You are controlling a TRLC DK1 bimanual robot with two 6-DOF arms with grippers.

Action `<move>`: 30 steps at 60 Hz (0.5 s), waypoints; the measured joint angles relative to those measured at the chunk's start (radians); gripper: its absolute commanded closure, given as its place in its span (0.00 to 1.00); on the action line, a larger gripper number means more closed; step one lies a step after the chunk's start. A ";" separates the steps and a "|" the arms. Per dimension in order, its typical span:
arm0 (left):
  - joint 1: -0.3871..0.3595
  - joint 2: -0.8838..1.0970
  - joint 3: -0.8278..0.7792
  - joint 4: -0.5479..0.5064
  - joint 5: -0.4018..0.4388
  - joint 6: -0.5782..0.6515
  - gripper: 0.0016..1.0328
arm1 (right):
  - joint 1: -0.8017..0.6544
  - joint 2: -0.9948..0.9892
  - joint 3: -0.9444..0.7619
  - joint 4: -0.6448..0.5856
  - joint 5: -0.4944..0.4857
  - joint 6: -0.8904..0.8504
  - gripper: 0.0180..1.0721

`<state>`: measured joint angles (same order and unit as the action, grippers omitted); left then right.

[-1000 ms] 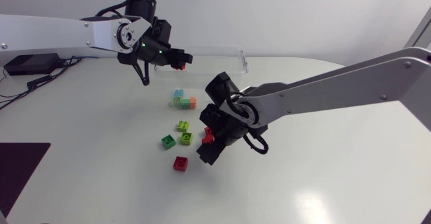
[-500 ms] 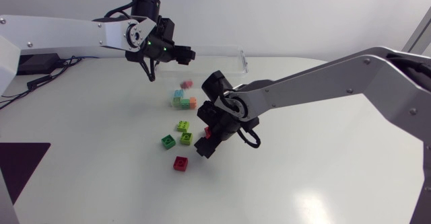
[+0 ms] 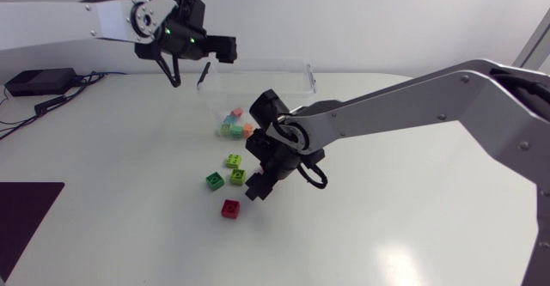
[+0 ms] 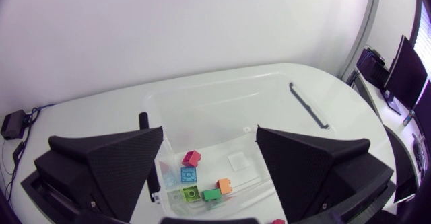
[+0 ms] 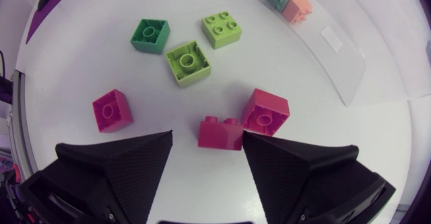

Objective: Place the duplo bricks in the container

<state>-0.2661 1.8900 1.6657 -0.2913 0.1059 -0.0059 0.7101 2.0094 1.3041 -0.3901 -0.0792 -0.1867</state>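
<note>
Left hand [image 4: 209, 142] hangs wide open and empty over the container [image 4: 222, 109], which holds several bricks [image 4: 190, 159]. Right hand [image 5: 207, 138], near the container, is open astride a red brick [image 5: 220, 133]; closing could nudge its neighbour [image 5: 264, 112] or pinch off-centre and drop it short of the container

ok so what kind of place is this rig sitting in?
Most likely a robotics lab bench: a left arm and right arm extend over a plain white table, with loose duplo bricks and a clear container as practice props.
</note>
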 measured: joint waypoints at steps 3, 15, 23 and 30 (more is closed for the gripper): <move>0.000 -0.051 -0.004 -0.017 0.004 -0.002 0.04 | 0.001 0.006 0.008 -0.003 0.005 0.003 0.41; 0.003 -0.227 -0.082 -0.041 0.029 -0.002 0.05 | 0.003 0.024 0.017 -0.010 0.029 0.011 0.54; 0.003 -0.276 -0.152 -0.069 0.033 -0.002 0.05 | 0.003 0.027 0.017 -0.011 0.039 0.015 0.56; 0.002 -0.322 -0.233 -0.113 0.034 -0.001 0.05 | 0.003 0.019 0.004 -0.011 0.042 0.022 0.59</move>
<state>-0.2638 1.5681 1.4326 -0.4042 0.1398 -0.0071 0.7128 2.0281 1.3083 -0.4011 -0.0368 -0.1646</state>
